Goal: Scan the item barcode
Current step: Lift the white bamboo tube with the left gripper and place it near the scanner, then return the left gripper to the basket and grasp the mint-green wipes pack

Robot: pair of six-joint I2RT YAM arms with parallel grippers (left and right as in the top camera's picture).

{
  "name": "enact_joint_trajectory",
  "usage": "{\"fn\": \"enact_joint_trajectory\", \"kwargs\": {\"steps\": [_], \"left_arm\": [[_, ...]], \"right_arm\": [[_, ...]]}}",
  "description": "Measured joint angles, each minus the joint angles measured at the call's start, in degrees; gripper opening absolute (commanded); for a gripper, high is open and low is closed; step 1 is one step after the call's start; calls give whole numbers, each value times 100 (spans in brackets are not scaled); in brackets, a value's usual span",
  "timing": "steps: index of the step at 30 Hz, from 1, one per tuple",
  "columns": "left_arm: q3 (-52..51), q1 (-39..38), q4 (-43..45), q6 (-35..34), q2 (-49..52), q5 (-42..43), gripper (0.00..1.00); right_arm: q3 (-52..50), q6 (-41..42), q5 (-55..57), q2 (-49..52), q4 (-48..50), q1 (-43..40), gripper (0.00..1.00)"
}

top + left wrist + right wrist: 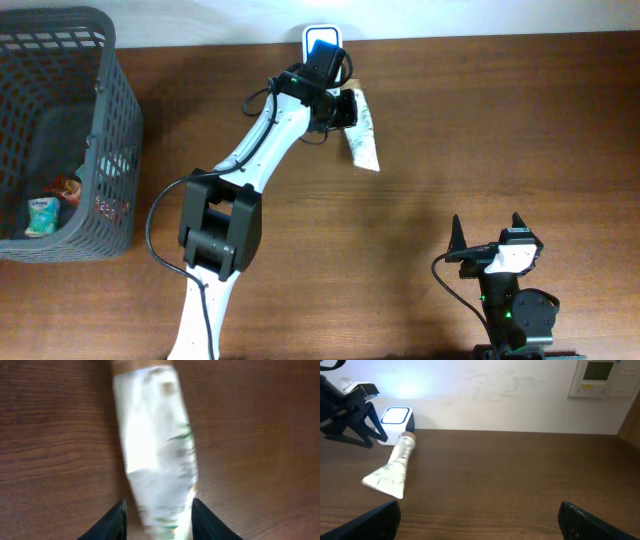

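White left arm (262, 142) reaches far forward, jaws parted beside the tube (365, 140).

Blurred white plastic tube with green print and tan cap (157, 450) over brown wooden table (55, 435), running from 12 o'clock to 6 o'clock, cap at 12. Left gripper (159, 522) at 6 o'clock: black fingertips (112, 525) at 7 and 5 straddle the tube's lower end, jaws apart, contact unclear.
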Motion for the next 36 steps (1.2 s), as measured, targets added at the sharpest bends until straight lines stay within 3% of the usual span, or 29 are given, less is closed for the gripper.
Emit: {"fn": "enact_joint_trajectory", "kwargs": {"steps": [6, 12, 18, 21, 25, 28, 32, 36], "left_arm": [[291, 61, -9, 2, -181, 2, 43], [538, 568, -4, 24, -1488, 2, 42], [581, 2450, 13, 385, -2898, -461, 66], [605, 3711, -216, 647, -3296, -1425, 67], [632, 4859, -1128, 1121, -3252, -2326, 67], [632, 5198, -1464, 1744, -2981, -2487, 68], [638, 5246, -1818, 2096, -2299, -1735, 81], [636, 5198, -2186, 2138, -1530, -1429, 77]], "right_arm": [[0, 0, 0, 0, 0, 0, 99], [0, -4, 2, 0, 0, 0, 99], [0, -2, 2, 0, 0, 0, 99], [0, 0, 0, 0, 0, 0, 99], [0, -2, 0, 2, -2, 0, 99], [0, 0, 0, 2, 0, 0, 99], [0, 0, 0, 0, 0, 0, 99], [0, 0, 0, 0, 0, 0, 99]]}}
